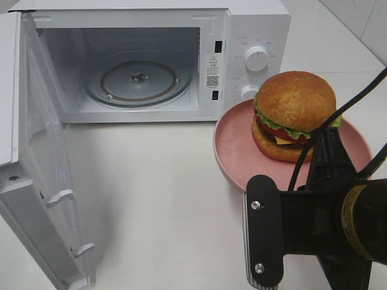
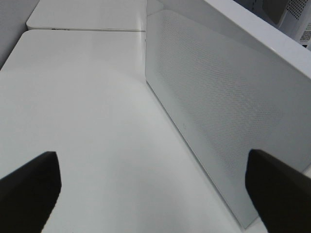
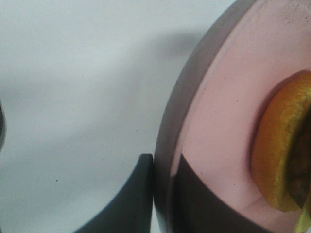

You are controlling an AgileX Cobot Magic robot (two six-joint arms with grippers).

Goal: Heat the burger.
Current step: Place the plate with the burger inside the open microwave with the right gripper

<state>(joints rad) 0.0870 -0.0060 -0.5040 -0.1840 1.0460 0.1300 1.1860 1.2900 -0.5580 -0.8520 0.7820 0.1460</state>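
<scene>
Two end effectors to log. I see the right end effector [image 3: 163,194] pinched tight on the rim of the pink plate [image 1: 233,148], one finger outside the rim and the other lying on the plate's inner face. The burger [image 1: 294,115] sits upright on that plate, just in front of the microwave [image 1: 254,24] at its knob side, outside the cavity. The microwave door [image 1: 36,181] is swung wide open, with the glass turntable [image 1: 138,78] showing inside. I read the left end effector [image 2: 154,189] as spread wide, gripping nothing, over the worktop [image 1: 157,181] beside the microwave door's dotted face.
</scene>
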